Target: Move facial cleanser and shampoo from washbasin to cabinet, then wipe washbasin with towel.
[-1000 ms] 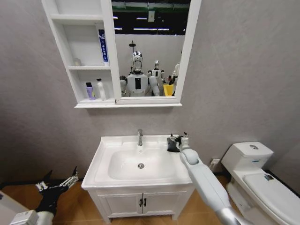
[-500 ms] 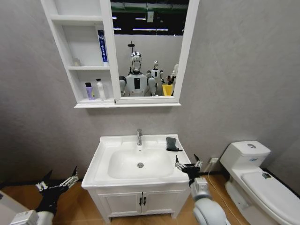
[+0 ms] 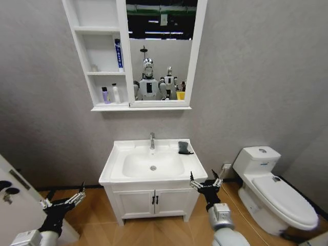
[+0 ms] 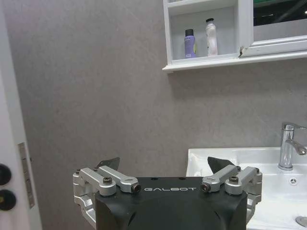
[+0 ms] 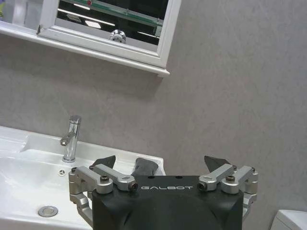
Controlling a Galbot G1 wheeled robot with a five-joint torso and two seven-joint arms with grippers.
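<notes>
Hovering wide open and empty, my right pincer (image 3: 206, 180) sits near the white ceramic washbasin's (image 3: 114, 164) right front corner; my left pincer (image 3: 63, 197) hangs open, low left.

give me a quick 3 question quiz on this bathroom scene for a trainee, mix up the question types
1. True or false: the towel lies inside the oval bowl of the washbasin.
2. Multiple choice: where do the two bottles stand? A) beside the tap B) on the toilet lid C) in the lowest compartment of the cabinet
3. Fill in: both the left gripper and the right gripper have their fingers ____.

Key
1. False. It rests on the flat rim, to the right of the tap.
2. C
3. open, with nothing held; the right one is near the vanity's right front corner, the left one well out to the left of the vanity.
</notes>
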